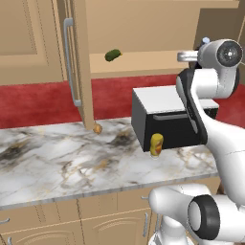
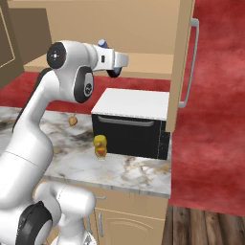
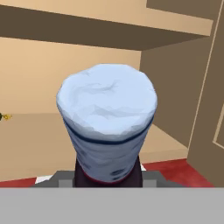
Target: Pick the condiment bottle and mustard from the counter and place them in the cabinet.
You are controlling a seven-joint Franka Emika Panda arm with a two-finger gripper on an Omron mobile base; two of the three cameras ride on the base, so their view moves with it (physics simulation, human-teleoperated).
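The gripper [image 3: 108,181] is clamping tight on the condiment bottle [image 3: 107,127], apparently by its dark neck, and holding it up level with the cabinet [image 3: 52,131] shelf.

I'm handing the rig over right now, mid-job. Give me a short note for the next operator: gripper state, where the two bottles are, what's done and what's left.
Gripper: shut on the condiment bottle, raised at the open cabinet, level with its shelf; the bottle's blue-grey cap faces the hand camera.
Mustard: upright on the counter, just in front of the black-and-white microwave.
Also on the cabinet shelf: a small green pickle-like thing.
Done: condiment bottle picked up and brought to the cabinet.
Left: set it on the shelf and let go, then fetch the mustard and place it in the cabinet too.
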